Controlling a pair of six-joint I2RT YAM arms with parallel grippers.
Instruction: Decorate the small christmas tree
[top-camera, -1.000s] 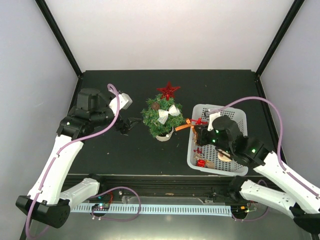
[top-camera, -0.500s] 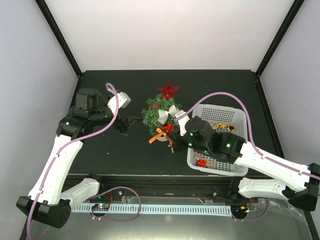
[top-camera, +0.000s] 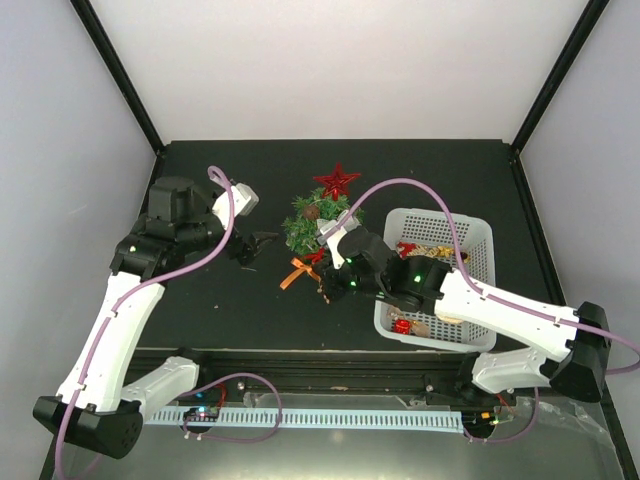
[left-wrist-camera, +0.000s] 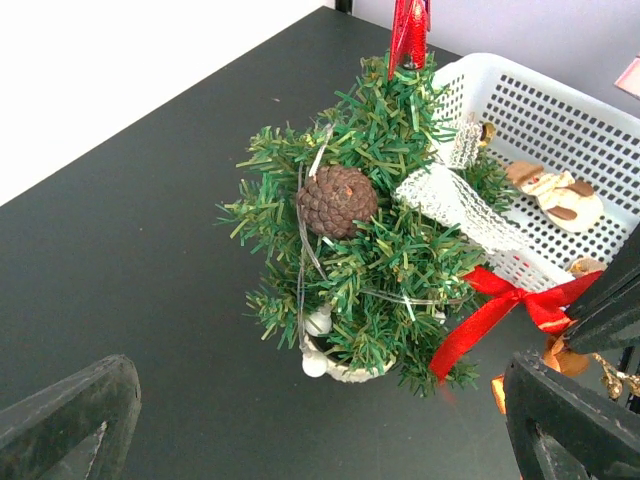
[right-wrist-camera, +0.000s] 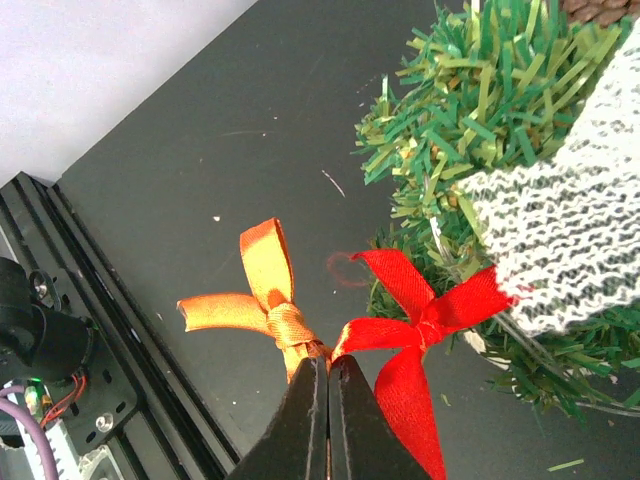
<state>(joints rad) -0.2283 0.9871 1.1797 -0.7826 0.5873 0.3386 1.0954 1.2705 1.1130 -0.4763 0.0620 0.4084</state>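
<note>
The small christmas tree (top-camera: 308, 222) stands at mid-table in a cream pot, with a red star (top-camera: 337, 181), a pine cone (left-wrist-camera: 338, 200) and a white lace bow (left-wrist-camera: 452, 200) on it. My right gripper (right-wrist-camera: 328, 368) is shut on an orange bow (right-wrist-camera: 262, 300) and a red bow (right-wrist-camera: 425, 318), pinched by their ribbon ends. Both bows hang just in front of the tree's lower branches (right-wrist-camera: 470, 110), the orange bow (top-camera: 294, 272) on the near left side. My left gripper (top-camera: 262, 243) stands open left of the tree (left-wrist-camera: 370, 250), its fingers (left-wrist-camera: 70, 420) wide apart and holding nothing.
A white lattice basket (top-camera: 398, 222) with red and gold ornaments sits right of the tree, seen behind it as the basket (left-wrist-camera: 560, 110) in the left wrist view. My right arm reaches across the middle of the basket. A black rail (right-wrist-camera: 90, 330) runs along the near table edge.
My right arm has swung left from over the basket to the tree's near side, carrying the two bows. The left arm has stayed put.
</note>
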